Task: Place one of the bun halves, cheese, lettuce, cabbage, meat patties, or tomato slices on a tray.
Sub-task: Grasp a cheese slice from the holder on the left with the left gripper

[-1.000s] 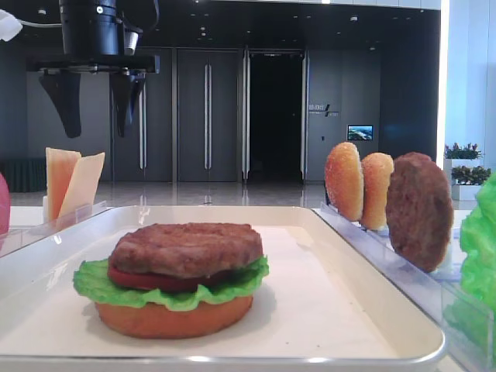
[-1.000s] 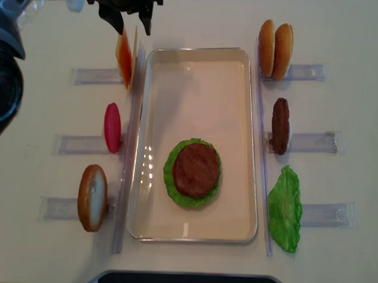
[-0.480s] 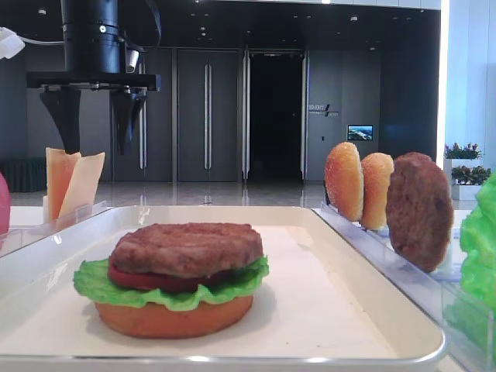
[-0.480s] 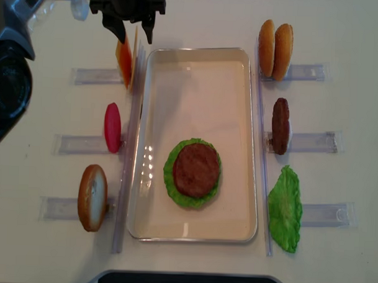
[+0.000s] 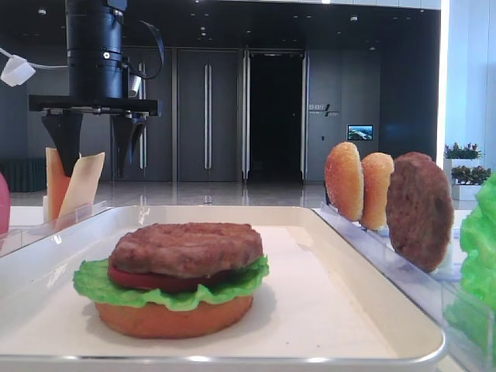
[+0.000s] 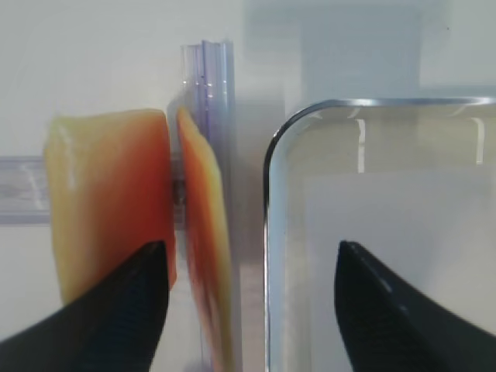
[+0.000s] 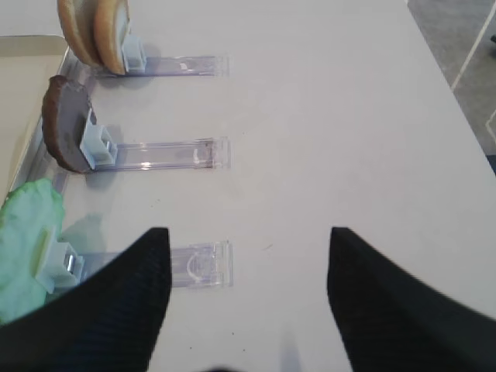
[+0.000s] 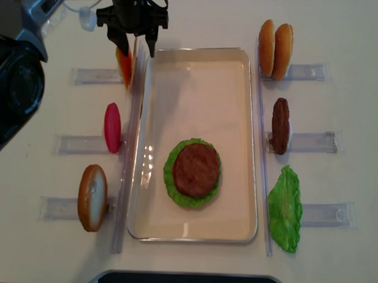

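Because the left claw hangs with its jaws spread wide over two cheese slices that stand on edge in one clear holder, the plain risk is a poor pick. In the left wrist view the nearer slice sits just outside the left finger while the second slice leans between the fingers, so closing could catch only a corner and fold the thin sheet. The tray rim lies just inside the right finger; dropping straight down could set that finger on the rim and tip or shove the tray. A skewed closing might also drag the holder along the bench. Nothing is gripped yet. The stacked burger sits well away from the claw, further down the tray. The right claw hovers with jaws apart and empty, over bare bench, with the lettuce holder beside it.
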Controlling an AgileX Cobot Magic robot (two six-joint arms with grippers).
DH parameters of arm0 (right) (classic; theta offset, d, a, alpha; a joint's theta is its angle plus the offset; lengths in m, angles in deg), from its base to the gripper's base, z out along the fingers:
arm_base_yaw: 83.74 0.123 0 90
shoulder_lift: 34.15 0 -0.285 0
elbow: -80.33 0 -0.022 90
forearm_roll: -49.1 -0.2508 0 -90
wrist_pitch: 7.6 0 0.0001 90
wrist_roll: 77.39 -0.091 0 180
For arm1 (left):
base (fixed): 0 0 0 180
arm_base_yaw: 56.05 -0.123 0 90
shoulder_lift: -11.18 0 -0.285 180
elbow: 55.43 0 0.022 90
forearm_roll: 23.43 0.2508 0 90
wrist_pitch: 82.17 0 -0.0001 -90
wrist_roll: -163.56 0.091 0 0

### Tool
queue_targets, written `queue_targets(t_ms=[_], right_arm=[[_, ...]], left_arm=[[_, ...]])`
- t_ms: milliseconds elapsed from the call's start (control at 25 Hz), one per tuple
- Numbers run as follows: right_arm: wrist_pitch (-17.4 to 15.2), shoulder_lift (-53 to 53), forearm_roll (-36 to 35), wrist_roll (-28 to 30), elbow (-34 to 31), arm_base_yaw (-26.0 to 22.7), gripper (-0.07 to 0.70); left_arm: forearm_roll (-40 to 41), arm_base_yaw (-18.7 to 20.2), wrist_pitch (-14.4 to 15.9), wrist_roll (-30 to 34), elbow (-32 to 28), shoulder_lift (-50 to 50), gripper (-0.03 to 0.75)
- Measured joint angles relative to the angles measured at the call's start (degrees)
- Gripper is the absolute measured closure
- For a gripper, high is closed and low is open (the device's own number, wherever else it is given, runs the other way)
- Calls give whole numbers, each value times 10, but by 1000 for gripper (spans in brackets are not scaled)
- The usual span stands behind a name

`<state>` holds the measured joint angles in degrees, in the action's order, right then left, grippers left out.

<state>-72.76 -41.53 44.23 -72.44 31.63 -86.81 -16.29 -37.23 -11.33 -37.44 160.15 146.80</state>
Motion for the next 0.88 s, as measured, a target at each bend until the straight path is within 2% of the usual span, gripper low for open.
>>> queue_targets(t_ms=[120,360,680,880], right_arm=[[0,0,0,0,0,0,182],[0,0,0,0,0,0,182],[0,0,0,0,0,0,182],[0,0,0,0,0,0,182]], left_arm=[[0,0,0,0,0,1,237],[0,0,-1,0,0,1,398],[0,0,-1,7,0,1,461],[-3,0,-1,10,0,1,568]])
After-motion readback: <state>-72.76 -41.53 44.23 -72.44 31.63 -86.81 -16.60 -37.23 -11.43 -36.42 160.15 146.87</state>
